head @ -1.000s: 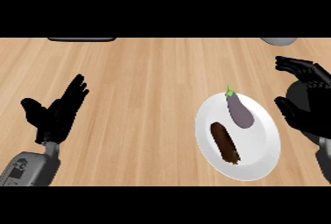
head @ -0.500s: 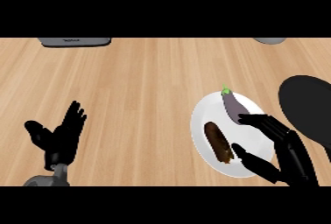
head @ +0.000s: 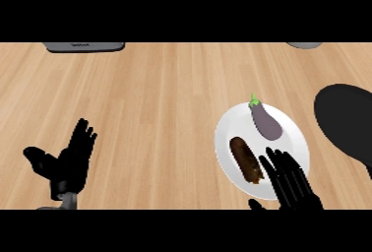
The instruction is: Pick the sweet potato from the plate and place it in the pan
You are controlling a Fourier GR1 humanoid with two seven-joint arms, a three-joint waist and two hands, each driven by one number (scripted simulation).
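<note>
A brown sweet potato [head: 245,159] lies on the white plate [head: 230,129], below a purple eggplant [head: 266,122] with a green stem. The black pan [head: 347,125] sits just right of the plate, cut off by the view's right edge. My right hand [head: 289,183] is open, its straight fingers pointing up over the plate's lower right part, right beside the sweet potato's lower end; whether they touch it is unclear. My left hand [head: 67,164] rests open at the lower left, fingers up, far from the plate.
A grey object [head: 83,47] sits at the counter's far edge, upper left. Another grey item [head: 305,45] peeks in at the upper right. Wooden counter [head: 152,98] spreads between the hands and these.
My right hand has dropped lower and now lies over the plate's lower right beside the sweet potato. The view has shifted, bringing the pan further in at the right.
</note>
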